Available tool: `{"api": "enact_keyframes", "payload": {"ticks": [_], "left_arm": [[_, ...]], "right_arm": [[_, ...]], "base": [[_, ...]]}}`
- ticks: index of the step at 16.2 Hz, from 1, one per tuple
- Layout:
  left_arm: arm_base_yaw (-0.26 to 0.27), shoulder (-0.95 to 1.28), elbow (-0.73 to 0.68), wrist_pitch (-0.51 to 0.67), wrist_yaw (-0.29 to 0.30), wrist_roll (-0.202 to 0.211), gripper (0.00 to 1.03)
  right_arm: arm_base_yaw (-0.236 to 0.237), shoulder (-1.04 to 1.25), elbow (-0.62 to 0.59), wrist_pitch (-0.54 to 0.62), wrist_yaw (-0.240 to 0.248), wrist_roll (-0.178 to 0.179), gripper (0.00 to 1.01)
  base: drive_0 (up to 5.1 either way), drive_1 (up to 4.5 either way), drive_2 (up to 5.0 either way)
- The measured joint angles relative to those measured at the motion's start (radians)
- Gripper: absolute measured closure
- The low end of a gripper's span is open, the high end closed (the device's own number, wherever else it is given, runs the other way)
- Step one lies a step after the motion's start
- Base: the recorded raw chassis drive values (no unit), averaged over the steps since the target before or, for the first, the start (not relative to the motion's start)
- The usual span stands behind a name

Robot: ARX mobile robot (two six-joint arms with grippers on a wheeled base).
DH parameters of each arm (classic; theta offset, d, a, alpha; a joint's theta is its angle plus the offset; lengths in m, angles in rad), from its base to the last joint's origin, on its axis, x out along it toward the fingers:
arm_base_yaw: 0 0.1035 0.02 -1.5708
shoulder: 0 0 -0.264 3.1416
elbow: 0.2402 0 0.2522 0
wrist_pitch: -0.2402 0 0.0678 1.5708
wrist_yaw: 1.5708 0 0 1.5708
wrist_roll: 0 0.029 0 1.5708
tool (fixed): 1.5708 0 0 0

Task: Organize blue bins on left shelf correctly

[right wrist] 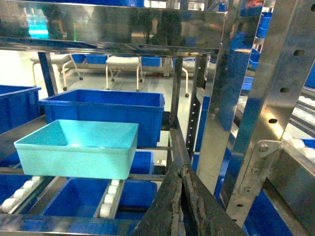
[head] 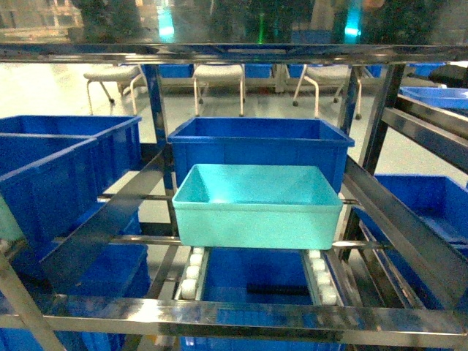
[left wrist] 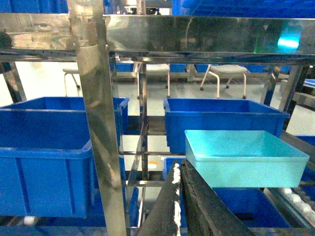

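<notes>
1. Head view: the tub (head: pixel 256 208) sits on the shelf's roller strips (head: pixel 191 272), just in front of a dark bin (head: pixel 259 150). I see neither gripper here.
2. Left wrist view: the left gripper (left wrist: pixel 189 206) is a dark edge at the bottom, fingers pressed together, gripping nothing, short of the tub (left wrist: pixel 246 157).
3. Right wrist view: the right gripper (right wrist: pixel 182 204) is clenched too, empty. Risk, I judge: a nudge rolls the tub (right wrist: pixel 78 147) along the wheels; rails may snag an arm.
</notes>
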Motion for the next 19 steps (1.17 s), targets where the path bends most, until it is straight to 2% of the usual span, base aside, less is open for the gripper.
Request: {"api": "enact_keyframes", "payload": {"ticks": [2, 3, 4, 5, 6, 7, 9, 10, 19], "left_arm": [[0.0, 0.0, 0.0, 0.003, 0.0, 0.0, 1.01], [0.0, 0.0, 0.0, 0.002, 0.0, -0.001, 0.97], [0.0, 0.0, 0.0, 0.002, 0.0, 0.0, 0.85], [0.0, 0.0, 0.0, 0.002, 0.0, 0.0, 0.65], [0.0, 0.0, 0.0, 0.002, 0.0, 0.0, 0.5], [0.0, 0.0, 0.0, 0.002, 0.0, 0.0, 0.38], [0.0, 0.0, 0.0, 0.002, 0.0, 0.0, 0.03], [0.0, 0.0, 0.0, 0.002, 0.0, 0.0, 0.05], [0.0, 0.0, 0.0, 0.002, 0.0, 0.0, 0.05]], "right_arm": [[0.0, 0.0, 0.0, 0.001, 0.0, 0.0, 0.99], [0.0, 0.0, 0.0, 0.0, 0.0, 0.0, 0.95], [0.0, 0.0, 0.0, 0.001, 0.0, 0.0, 0.8], [0.0, 0.0, 0.0, 0.001, 0.0, 0.0, 0.62], [0.0, 0.0, 0.0, 0.001, 0.0, 0.0, 0.46], [0.0, 0.0, 0.0, 0.001, 0.0, 0.0, 0.35], [0.0, 0.0, 0.0, 0.001, 0.0, 0.0, 0.01], [0.0, 0.0, 0.0, 0.001, 0.0, 0.0, 0.04], [0.0, 0.0, 0.0, 0.001, 0.0, 0.0, 0.03]], "base": [[0.0, 0.0, 0.0], [0.0, 0.0, 0.0], [0.0, 0.0, 0.0], [0.0, 0.0, 0.0], [0.0, 0.0, 0.0], [0.0, 0.0, 0.0], [0.0, 0.0, 0.0], [0.0, 0.0, 0.0], [0.0, 0.0, 0.0]]}}
